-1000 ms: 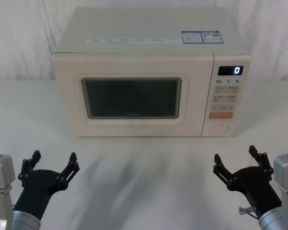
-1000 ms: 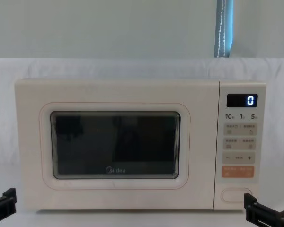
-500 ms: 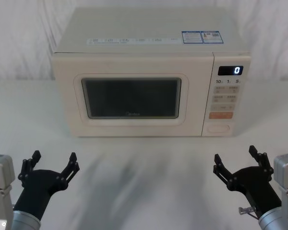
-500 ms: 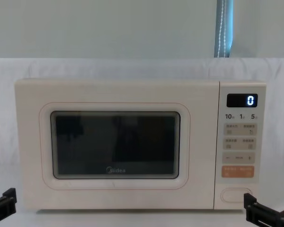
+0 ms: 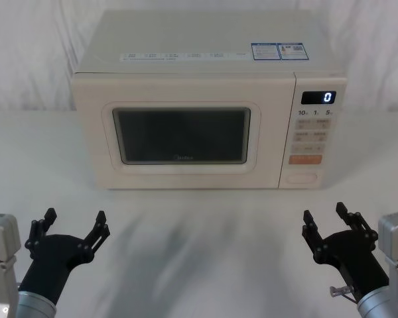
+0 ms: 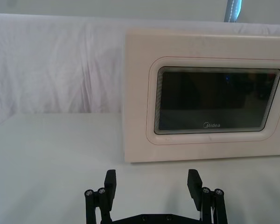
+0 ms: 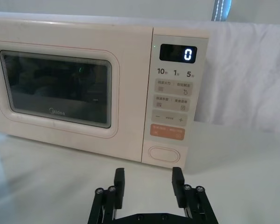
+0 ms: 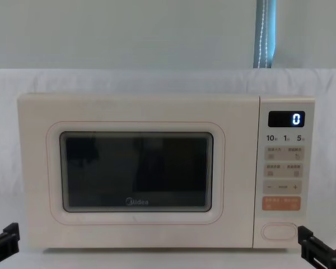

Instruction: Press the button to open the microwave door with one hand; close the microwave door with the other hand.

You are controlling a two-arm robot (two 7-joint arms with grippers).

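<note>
The cream microwave (image 5: 209,86) stands at the back of the white table, its blue display reading "0". The microwave door (image 5: 179,136) with its dark window is shut flush. The button (image 5: 301,177) is the wide pill-shaped key at the bottom of the control panel, under the orange key; it shows again as the button (image 7: 164,154) and the button (image 8: 279,231). My right gripper (image 5: 325,215) hovers low in front of the panel, open, well short of the button, with nothing held. My left gripper (image 5: 75,218) waits open before the door's left part, also empty.
A white cloth (image 5: 26,59) hangs behind and covers the table (image 5: 199,232). Bare tabletop lies between the grippers and the microwave's front. A blue-grey strip (image 8: 264,33) hangs on the wall behind.
The right gripper's fingers have drawn closer together and the hand has stayed in place. The left gripper and the microwave are unchanged.
</note>
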